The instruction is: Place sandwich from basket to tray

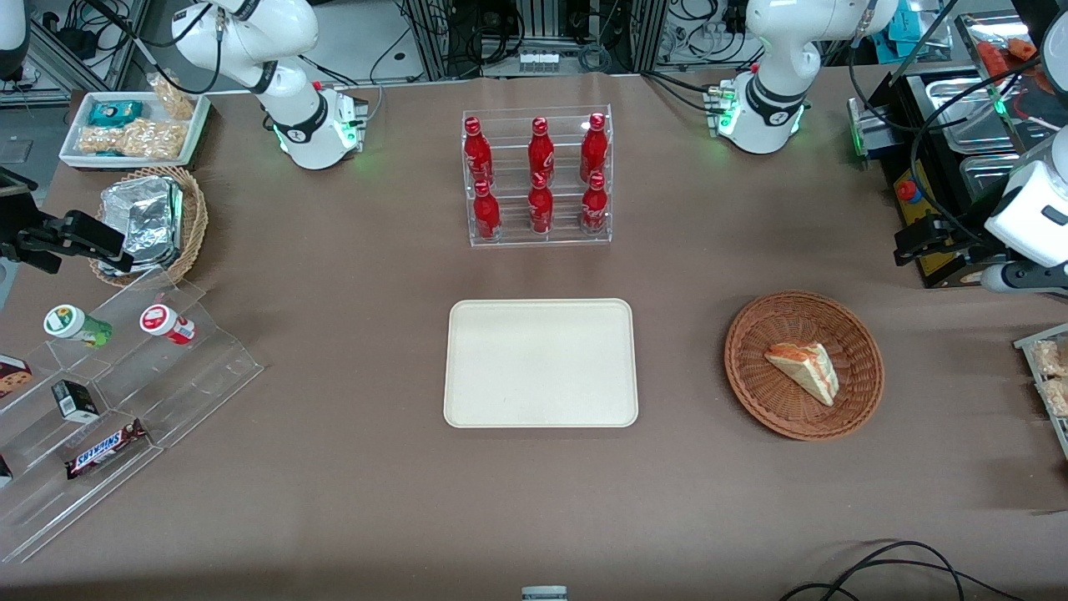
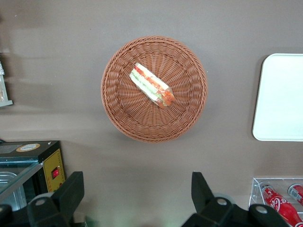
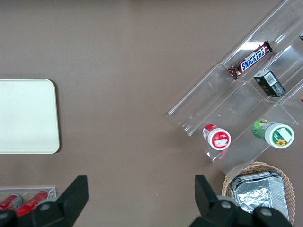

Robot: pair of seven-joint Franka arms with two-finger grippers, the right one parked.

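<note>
While the sandwich (image 1: 804,368) lies flat in the basket (image 1: 753,382) on the counter (image 1: 350,467), toward the working arm's end, nothing gripped yet. Hand (image 2: 137,198) raised high above the counter, fingers (image 2: 72,190) spread wide apart, presumably for a descent. Tray (image 1: 540,363) bare, beside basket, ready to receive.

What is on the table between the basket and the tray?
Nothing: in the front view only bare brown table cover lies between the basket and the tray. The gripper, fingers open, is above the table near the basket.
</note>
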